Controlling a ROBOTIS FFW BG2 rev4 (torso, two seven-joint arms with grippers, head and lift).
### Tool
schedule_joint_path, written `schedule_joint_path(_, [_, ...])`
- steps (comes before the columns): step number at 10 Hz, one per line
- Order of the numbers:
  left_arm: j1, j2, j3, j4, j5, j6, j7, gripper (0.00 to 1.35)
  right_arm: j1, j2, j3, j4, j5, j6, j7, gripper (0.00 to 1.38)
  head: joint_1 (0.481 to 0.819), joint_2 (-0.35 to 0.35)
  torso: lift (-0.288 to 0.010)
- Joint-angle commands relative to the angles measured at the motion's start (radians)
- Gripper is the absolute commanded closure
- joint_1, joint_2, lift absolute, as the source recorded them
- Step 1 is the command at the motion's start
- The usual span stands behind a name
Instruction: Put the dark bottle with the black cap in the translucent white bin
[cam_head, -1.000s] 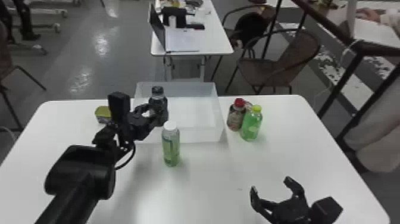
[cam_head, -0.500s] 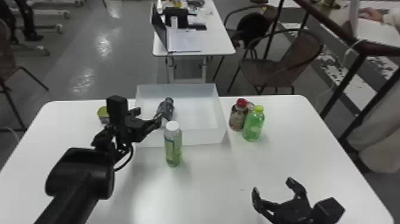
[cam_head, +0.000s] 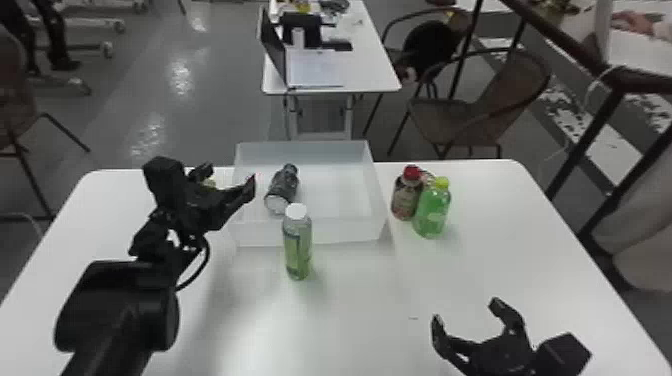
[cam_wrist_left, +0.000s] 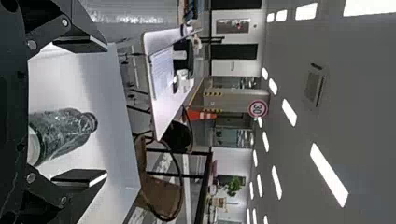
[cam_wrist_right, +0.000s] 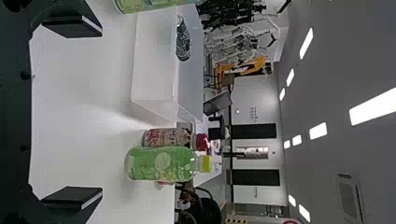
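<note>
Though apparently aslant, dark bottle in bin.

Red-cap btl beside yellow-cap btl on tbl; white-cap btl upright, apart; brn chair bhnd.

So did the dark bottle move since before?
Yes. The dark bottle tipped over, its cap pointing up and to the right against the translucent white bin.

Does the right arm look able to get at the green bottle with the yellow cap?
Probably yes: the right gripper is open, and nothing stands between it and the yellow-capped bottle; the red-capped bottle sits beyond.
</note>
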Motion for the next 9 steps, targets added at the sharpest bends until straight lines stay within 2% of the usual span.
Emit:
schedule_joint_path(1, [0.132, -0.003, 0.073, -0.175, 0.002, 0.009, 0.019, 0.31, 0.001, 0.001, -0.009, -0.010, 0.005, 0.000, 0.000, 0.10, 0.695, -0.007, -0.057])
schedule_joint_path(3, [0.313, -0.023, 0.145, -0.346, 0.012, 0.008, 0.063, 0.33, 0.008, 0.001, -0.019, -0.034, 0.014, 0.012, -0.005, 0.10, 0.695, 0.034, -0.057])
schedule_joint_path(4, [0.407, -0.045, 0.178, -0.414, 0.005, -0.017, 0.085, 0.32, 0.009, 0.001, -0.019, -0.042, 0.014, 0.015, -0.016, 0.10, 0.695, 0.042, -0.057])
schedule_joint_path(6, [0.586, -0.108, 0.192, -0.503, 0.003, -0.101, 0.215, 0.32, 0.018, 0.001, -0.019, -0.062, 0.011, 0.021, -0.037, 0.10, 0.695, 0.085, -0.057])
schedule_joint_path(7, [0.651, -0.121, 0.193, -0.515, 0.000, -0.143, 0.238, 0.32, 0.029, 0.001, -0.019, -0.069, 0.009, 0.023, -0.046, 0.10, 0.695, 0.095, -0.057])
schedule_joint_path(8, [0.702, -0.121, 0.193, -0.515, -0.018, -0.190, 0.255, 0.32, 0.043, 0.001, -0.019, -0.076, 0.008, 0.023, -0.057, 0.10, 0.695, 0.104, -0.057])
schedule_joint_path(9, [0.744, -0.121, 0.179, -0.515, -0.051, -0.227, 0.304, 0.32, 0.055, 0.001, -0.017, -0.077, 0.008, 0.023, -0.063, 0.10, 0.695, 0.109, -0.057])
